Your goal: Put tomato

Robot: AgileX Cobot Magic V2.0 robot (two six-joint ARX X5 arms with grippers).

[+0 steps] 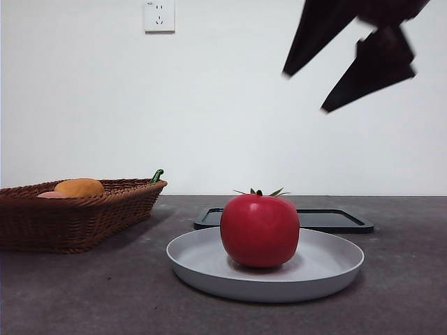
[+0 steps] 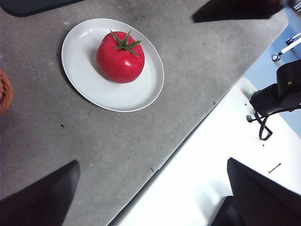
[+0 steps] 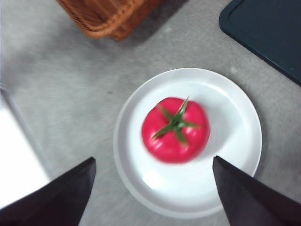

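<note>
Tomato (image 1: 260, 230) upright on the grey plate (image 1: 328, 269), centre frame.
Right gripper (image 3: 153, 188) hangs above, upper right — jaws wide, empty; left gripper (image 2: 153, 193) likewise. Wicker basket (image 1: 70, 213) left, dark tray (image 1: 335, 220) behind — nothing blocks it.

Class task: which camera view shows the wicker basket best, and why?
The front view: the basket shows large from the side, with an orange fruit inside. The right wrist view catches only one corner of it; the left wrist view shows just a sliver at the picture's edge.

Lab bench, bare white wall (image 1: 223, 125), socket (image 1: 159, 15), grey table (image 1: 84, 293)
</note>
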